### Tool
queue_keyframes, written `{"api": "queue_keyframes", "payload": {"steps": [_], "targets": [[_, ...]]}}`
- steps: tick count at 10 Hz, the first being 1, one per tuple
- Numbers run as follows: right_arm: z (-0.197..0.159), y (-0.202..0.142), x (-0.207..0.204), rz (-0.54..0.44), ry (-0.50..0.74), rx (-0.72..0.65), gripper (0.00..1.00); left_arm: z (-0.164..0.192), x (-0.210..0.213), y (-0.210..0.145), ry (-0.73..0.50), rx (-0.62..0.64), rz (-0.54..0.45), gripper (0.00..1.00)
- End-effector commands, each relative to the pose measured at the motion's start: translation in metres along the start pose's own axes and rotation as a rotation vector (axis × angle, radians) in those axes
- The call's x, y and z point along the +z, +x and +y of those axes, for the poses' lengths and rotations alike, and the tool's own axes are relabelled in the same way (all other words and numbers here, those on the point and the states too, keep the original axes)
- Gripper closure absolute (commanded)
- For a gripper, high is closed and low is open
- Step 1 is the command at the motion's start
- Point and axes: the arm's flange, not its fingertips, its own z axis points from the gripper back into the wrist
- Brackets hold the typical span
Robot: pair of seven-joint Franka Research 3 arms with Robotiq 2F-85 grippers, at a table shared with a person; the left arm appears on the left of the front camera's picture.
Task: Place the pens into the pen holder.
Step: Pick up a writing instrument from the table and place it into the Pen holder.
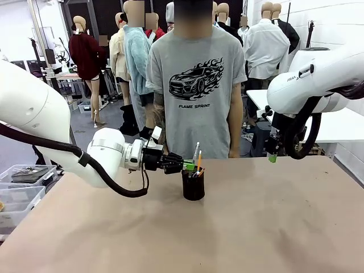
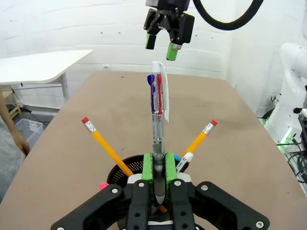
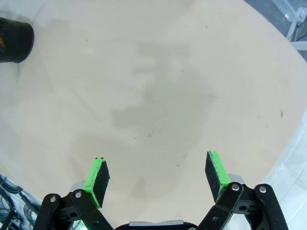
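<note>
Above the black mesh pen holder (image 2: 139, 173), the left pincer (image 2: 159, 168) is clamped on a clear multicolour pen (image 2: 158, 103) with a white clip, its green pads (image 2: 149, 166) pinching the lower barrel. From the left wrist view the pen's tip points toward the camera and seems to sit over or just inside the cup's mouth; I cannot tell whether it has passed the rim. Two yellow pencils (image 2: 106, 146) with red erasers already lean out of the holder to either side, and a white-capped pen (image 2: 184, 162) rests against the rim beside one of them.

The step in hand looks like the last insertion. To do it well, the tip should go into the gap between the two pencils, with the barrel tilted more upright before release, so the pen slides down rather than tipping over the rim. The holder looks light, so any sideways push could shove or topple it. The pads should part only once the tip is well below the rim.

Across the tabletop (image 1: 273, 227), the right pincer (image 3: 158, 176) hangs wide and empty, well apart from the holder.
</note>
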Motion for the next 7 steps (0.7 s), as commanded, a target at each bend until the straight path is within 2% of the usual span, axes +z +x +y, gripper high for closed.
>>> {"api": "queue_keyframes", "payload": {"steps": [1, 3, 4, 7], "targets": [[0.000, 0.001, -0.002, -0.007, 0.005, -0.006, 0.00, 0.009, -0.004, 0.003, -0.023, 0.014, 0.018, 0.71], [0.000, 0.001, -0.002, -0.007, 0.005, -0.006, 0.00, 0.009, -0.004, 0.004, -0.018, 0.011, 0.010, 0.32], [0.000, 0.001, -0.002, -0.007, 0.005, -0.006, 0.00, 0.008, -0.002, 0.004, -0.012, 0.011, 0.008, 0.26], [0.000, 0.001, -0.002, -0.007, 0.005, -0.006, 0.00, 0.004, 0.015, 0.015, 0.035, 0.002, -0.018, 0.26]]}}
